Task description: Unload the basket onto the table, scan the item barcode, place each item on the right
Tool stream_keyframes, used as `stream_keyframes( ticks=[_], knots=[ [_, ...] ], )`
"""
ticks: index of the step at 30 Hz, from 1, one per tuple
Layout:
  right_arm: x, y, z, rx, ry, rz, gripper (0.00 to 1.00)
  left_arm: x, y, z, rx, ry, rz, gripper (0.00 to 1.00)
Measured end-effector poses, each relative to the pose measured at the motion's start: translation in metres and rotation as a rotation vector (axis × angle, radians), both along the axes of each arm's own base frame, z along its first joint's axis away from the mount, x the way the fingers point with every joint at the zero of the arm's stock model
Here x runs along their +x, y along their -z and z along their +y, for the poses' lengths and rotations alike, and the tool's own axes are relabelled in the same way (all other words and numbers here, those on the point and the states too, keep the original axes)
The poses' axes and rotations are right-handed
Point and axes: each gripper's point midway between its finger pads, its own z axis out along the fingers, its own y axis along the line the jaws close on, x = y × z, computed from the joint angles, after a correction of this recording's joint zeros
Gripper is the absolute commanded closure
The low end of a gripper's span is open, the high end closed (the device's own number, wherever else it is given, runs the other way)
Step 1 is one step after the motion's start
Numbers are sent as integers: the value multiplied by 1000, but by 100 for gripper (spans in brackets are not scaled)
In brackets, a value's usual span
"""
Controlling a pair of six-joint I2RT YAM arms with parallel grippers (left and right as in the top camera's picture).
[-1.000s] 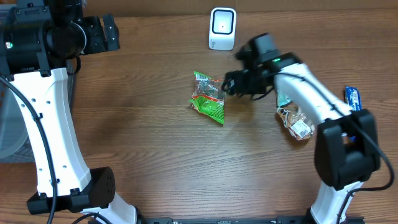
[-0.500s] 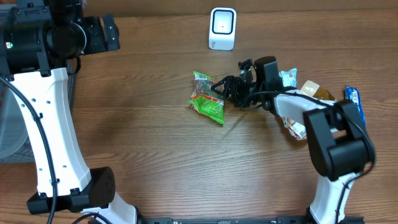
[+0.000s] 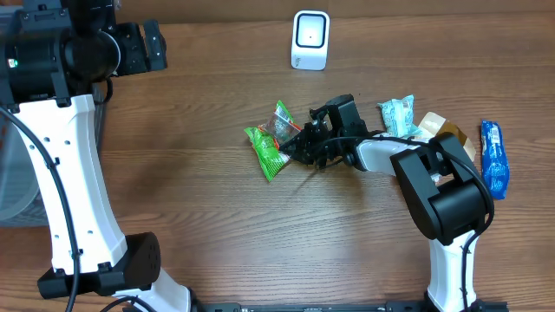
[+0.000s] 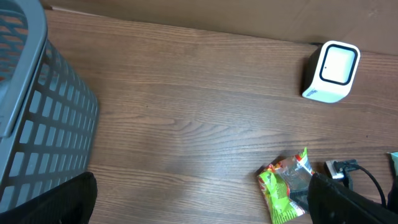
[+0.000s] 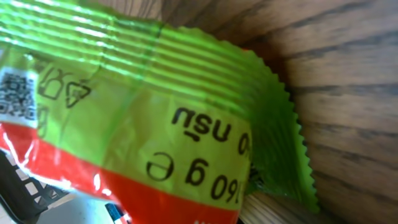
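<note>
Jaws of the right gripper [image 3: 299, 147] pinch the near end of the green snack packet [image 3: 264, 152] mid-table; its length runs leftward from them; the scanner [image 3: 310, 39] stands farther back; the left gripper [image 3: 149, 45], spread wide, hangs well apart.

Inspector: Overhead lighting?
Operator: Bright, even, from above. I note a soft shadow on the table [image 3: 199, 199] just right of the green packet [image 3: 270, 147].
Inspector: Wrist views?
Operator: Right wrist: I read the green packet's print sharply; pale glare bands cross its foil. Left wrist: dark blurred shapes to the left and right of the green packet.
</note>
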Motion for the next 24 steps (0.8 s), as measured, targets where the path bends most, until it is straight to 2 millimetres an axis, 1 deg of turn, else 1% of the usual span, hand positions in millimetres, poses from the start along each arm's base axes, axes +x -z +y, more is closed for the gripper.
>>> stream_keyframes(
  ticks=[3,6,8,9,11,12,14,16,17,18,19,21,23,24],
  knots=[
    [1,-5,-4,-33,0,-38,96,0,0,0,0,0,0,0],
    [1,-14,-21,-154,26,-74,96,0,0,0,0,0,0,0],
    [-4,-24,-51,-358,45,-110,96,0,0,0,0,0,0,0],
    [-5,-31,-70,-496,43,-137,96,0,0,0,0,0,0,0],
    [4,-44,-89,-653,45,-196,96,0,0,0,0,0,0,0],
    [17,-62,-105,-833,51,-294,96,0,0,0,0,0,0,0],
    [29,-82,-118,-1051,58,-429,96,0,0,0,0,0,0,0],
    [33,-100,-119,-1229,55,-561,96,0,0,0,0,0,0,0],
    [29,-110,-114,-1338,27,-648,96,0,0,0,0,0,0,0],
    [22,-116,-105,-1405,-11,-709,96,0,0,0,0,0,0,0],
    [17,-117,-100,-1470,-43,-746,96,0,0,0,1,0,0,0],
    [15,-111,-99,-1604,-71,-788,96,0,0,0,0,0,0,0],
    [16,-95,-102,-1764,-105,-817,96,0,0,0,0,0,0,0],
    [14,-84,-103,-1858,-139,-834,96,0,0,0,0,0,0,0]
  ],
)
